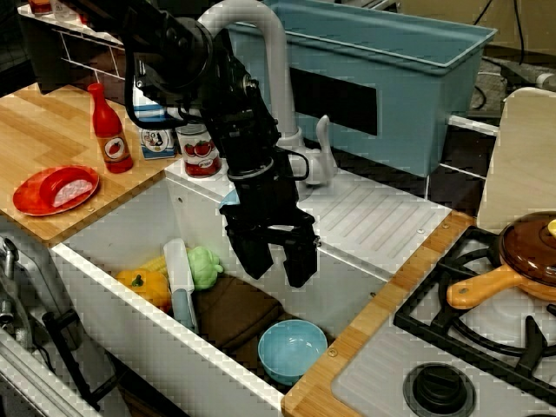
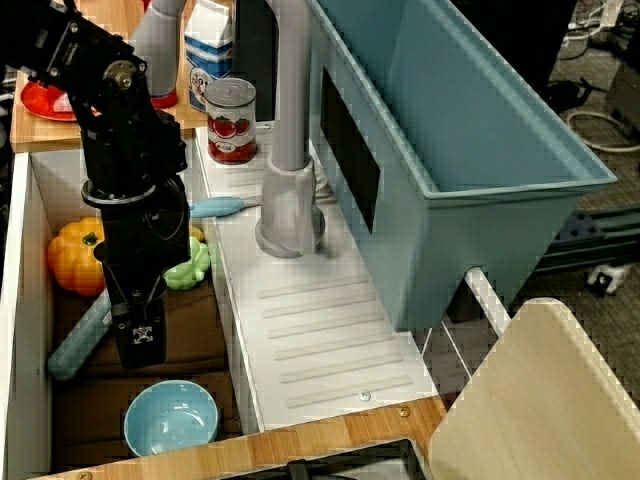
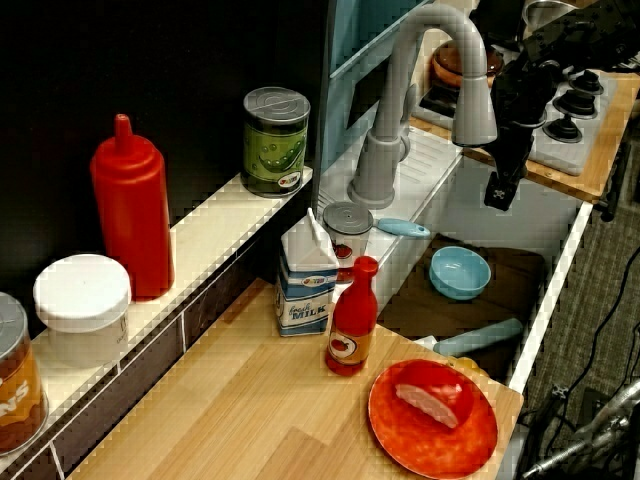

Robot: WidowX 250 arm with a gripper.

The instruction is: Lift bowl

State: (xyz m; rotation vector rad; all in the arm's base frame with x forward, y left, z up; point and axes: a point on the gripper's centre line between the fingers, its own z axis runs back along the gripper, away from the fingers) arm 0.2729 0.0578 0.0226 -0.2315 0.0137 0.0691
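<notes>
end effector (image 1: pixel 280 259): fingers apart, empty | bowl (image 1: pixel 292 349): in sink, below, untouched

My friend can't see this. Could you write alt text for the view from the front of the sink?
A black robot gripper, open, hangs above a toy sink. A light-blue bowl sits below it, empty, near the stove.

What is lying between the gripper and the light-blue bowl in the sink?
Nothing. In the view from above, the open gripper hangs over the brown mat, and only bare mat separates it from the bowl.
</notes>
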